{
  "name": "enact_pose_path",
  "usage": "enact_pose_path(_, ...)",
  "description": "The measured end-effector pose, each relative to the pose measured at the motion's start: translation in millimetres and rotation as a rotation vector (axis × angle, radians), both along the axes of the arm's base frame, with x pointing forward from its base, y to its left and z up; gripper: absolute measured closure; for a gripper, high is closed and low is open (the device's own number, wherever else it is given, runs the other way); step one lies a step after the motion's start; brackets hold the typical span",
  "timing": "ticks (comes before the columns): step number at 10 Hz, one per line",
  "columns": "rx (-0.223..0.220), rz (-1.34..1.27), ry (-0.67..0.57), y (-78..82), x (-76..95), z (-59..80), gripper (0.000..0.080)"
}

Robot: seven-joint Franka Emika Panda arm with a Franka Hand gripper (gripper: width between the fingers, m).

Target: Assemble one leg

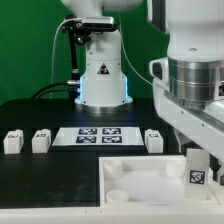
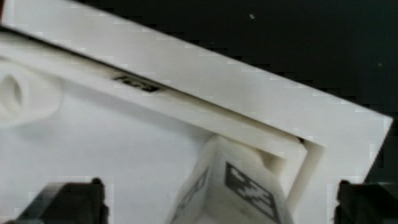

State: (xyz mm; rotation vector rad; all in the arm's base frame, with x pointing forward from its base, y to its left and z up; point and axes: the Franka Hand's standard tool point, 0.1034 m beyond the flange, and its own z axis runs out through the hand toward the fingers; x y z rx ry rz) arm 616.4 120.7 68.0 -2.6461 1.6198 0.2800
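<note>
A leg [image 1: 197, 168], a small white post with a black-and-white tag, stands upright at the corner of the large white tray [image 1: 130, 185] on the exterior view's right. In the wrist view the same leg [image 2: 240, 185] stands between my two dark fingers [image 2: 71, 203], with a gap on each side. My gripper [image 2: 217, 208] is open around the leg and does not touch it. The tray's raised rim [image 2: 214, 90] runs beside the leg. Three more legs stand on the black table: two [image 1: 13, 141] [image 1: 41, 140] on the exterior view's left and one [image 1: 153, 140] nearer the middle.
The marker board [image 1: 100, 135] lies flat between the loose legs. The robot base [image 1: 100, 75] stands behind it. My arm [image 1: 190, 85] fills the exterior view's right side above the tray. A round socket [image 1: 113, 170] shows in the tray's left corner.
</note>
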Motion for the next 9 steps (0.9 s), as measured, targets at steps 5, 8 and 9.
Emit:
enact_pose_path(5, -0.027, 0.781, -0.175, 4.0, 4.2, 0.9, 0.0150)
enact_pose_path(8, -0.028, 0.720, -0.170, 6.4, -1.0, -0.8, 0.0284)
enact_pose_path(9, -0.034, 0.657, -0.166, 5.8, -1.0, -0.9, 0.0422)
